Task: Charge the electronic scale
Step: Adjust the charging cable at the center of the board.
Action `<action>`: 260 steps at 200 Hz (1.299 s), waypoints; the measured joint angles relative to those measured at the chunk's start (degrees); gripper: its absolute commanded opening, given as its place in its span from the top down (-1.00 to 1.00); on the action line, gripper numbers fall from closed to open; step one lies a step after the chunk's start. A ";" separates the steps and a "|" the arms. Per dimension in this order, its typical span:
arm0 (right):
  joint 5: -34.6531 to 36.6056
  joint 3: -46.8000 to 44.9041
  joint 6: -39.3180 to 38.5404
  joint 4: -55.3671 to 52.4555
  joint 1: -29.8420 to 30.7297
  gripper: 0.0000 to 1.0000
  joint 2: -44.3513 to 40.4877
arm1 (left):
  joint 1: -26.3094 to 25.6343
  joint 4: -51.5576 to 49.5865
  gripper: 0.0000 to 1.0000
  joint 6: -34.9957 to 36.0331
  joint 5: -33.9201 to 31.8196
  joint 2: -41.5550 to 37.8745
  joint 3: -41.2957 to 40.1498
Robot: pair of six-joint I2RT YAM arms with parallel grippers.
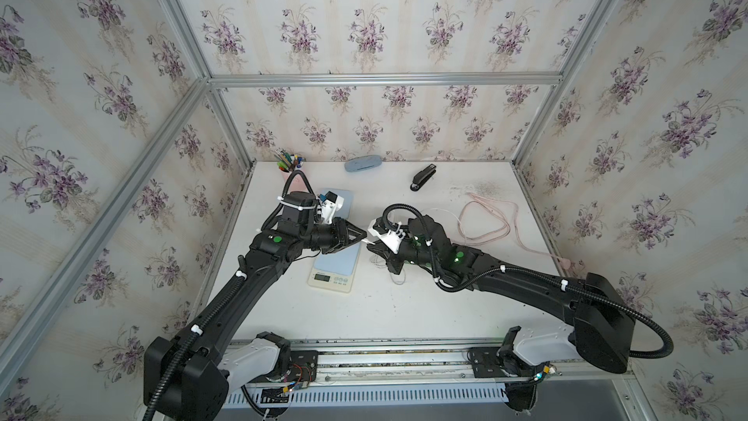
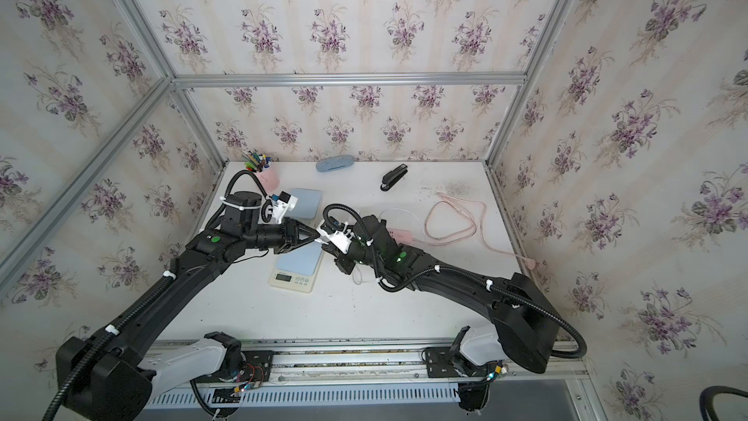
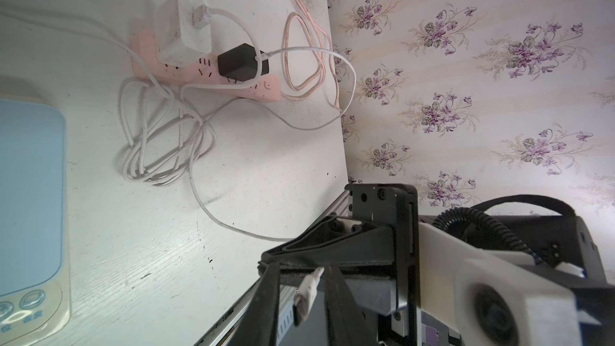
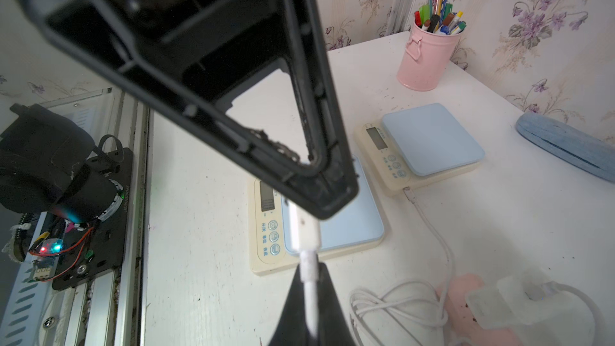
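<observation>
Presently both arms meet high up, near the right edge of the nearer electronic scale [image 1: 335, 267], which lies flat on the table [image 1: 404, 309] with its display toward the robot. A second scale [image 4: 432, 141] beyond it already has a lead in its side.

The right gripper [image 4: 307, 281] is clamped tight on the white charging cable [image 3: 206, 201] just behind the plug [image 3: 306, 294]. The left gripper [image 3: 303, 266] has its jaws drawn narrow either side of that plug; whether the pads bear on it cannot be determined.

Hazards, as judged:
- If the right lets go before the left is firm, the plug drops onto the weighing platform.
- A skewed hold on the plug would leave it misaligned with the charging port, which is not visible.
- Opposed pulls by the two arms would strain the cable and could drag the pink power strip [image 3: 206, 74].
</observation>
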 measured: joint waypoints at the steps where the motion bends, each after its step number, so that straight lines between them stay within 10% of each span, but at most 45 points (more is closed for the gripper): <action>1: 0.00 0.02 -0.02 0.00 0.00 1.00 0.02 | 0.00 0.02 0.66 -0.02 0.00 0.00 -0.02; 54: 0.02 0.55 -0.37 -0.79 0.00 1.00 0.15 | 0.13 1.46 0.99 -0.81 1.03 -0.22 -0.55; 81: 0.26 0.79 -0.35 -0.79 0.02 0.29 -0.35 | 1.01 1.27 1.00 -1.05 0.55 -1.18 -0.55; 107: 1.49 -1.46 -0.63 0.28 0.00 0.13 -3.65 | 3.19 1.20 1.00 -1.40 -0.55 -2.49 -0.55; 260: -2.03 5.35 -6.36 2.19 0.00 0.71 2.43 | 5.27 1.27 0.97 -0.90 4.02 -1.25 -0.83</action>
